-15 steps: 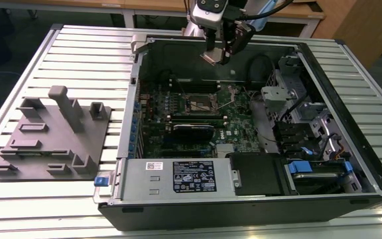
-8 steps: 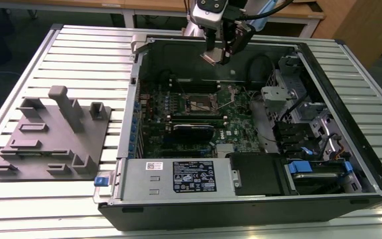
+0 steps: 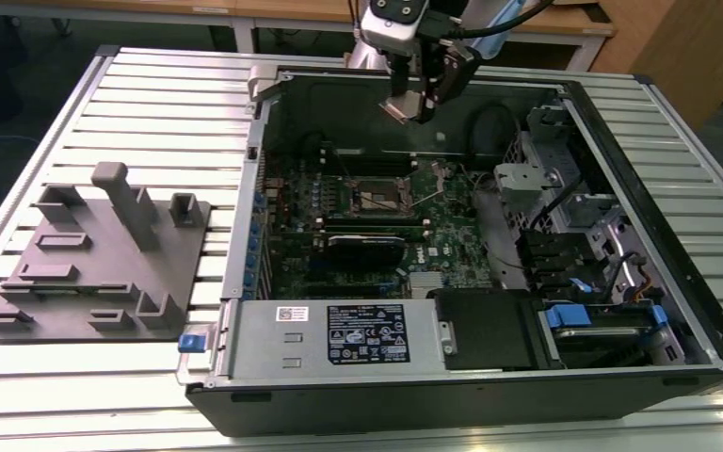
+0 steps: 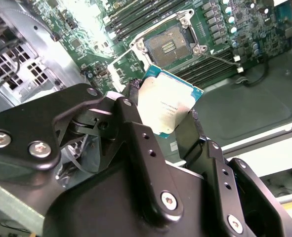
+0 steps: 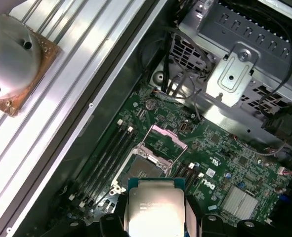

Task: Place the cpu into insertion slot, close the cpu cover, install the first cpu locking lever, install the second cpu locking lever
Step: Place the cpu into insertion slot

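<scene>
**A:** The cpu [image 4: 169,101]: clamped by two opposite edges in the gripper [image 4: 161,107], face up, hanging over the open case [image 3: 488,400], well above the board [image 5: 225,168].

**B:** Handling?

**A:** Likely light, thin and rigid. The metal face looks slick. The underside is probably delicate, so hold it by the edges only.

**B:** And the socket?

**A:** The insertion slot [image 4: 169,45] lies bare below. The cpu cover [image 5: 166,139] is swung up beside it. The memory slots [image 5: 106,158] run alongside.

**B:** Any writing?

**A:** Fine print on the chip's face and a black label [image 3: 364,332] on the power supply box [image 3: 274,344]. None of it copied down.
</scene>
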`<state>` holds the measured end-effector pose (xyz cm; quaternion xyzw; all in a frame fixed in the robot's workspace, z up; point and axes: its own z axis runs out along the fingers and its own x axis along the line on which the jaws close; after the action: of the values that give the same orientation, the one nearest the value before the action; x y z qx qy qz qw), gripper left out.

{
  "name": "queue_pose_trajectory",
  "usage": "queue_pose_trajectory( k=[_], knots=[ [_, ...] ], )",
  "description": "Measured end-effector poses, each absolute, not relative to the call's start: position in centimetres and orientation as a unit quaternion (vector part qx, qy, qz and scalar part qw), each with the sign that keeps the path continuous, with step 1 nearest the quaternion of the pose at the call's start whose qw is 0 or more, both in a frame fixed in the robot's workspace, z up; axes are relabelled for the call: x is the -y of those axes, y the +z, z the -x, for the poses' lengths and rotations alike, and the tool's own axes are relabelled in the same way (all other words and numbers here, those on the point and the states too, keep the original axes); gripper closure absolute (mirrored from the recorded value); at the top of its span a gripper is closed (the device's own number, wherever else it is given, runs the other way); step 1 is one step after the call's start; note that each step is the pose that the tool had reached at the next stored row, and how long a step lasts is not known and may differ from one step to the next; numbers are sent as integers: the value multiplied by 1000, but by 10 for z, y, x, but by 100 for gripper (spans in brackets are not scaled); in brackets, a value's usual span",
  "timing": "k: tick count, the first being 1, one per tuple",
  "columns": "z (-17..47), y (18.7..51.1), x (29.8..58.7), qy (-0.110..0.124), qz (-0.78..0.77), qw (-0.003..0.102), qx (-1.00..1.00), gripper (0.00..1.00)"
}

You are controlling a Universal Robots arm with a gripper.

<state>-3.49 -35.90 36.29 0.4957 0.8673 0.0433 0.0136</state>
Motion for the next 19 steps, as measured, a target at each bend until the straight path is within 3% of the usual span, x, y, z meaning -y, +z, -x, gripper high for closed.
queue_pose_trajectory(
  k=[19],
  knots=[
    [35, 361, 359, 42, -556, 17, -830, 46]
  ],
)
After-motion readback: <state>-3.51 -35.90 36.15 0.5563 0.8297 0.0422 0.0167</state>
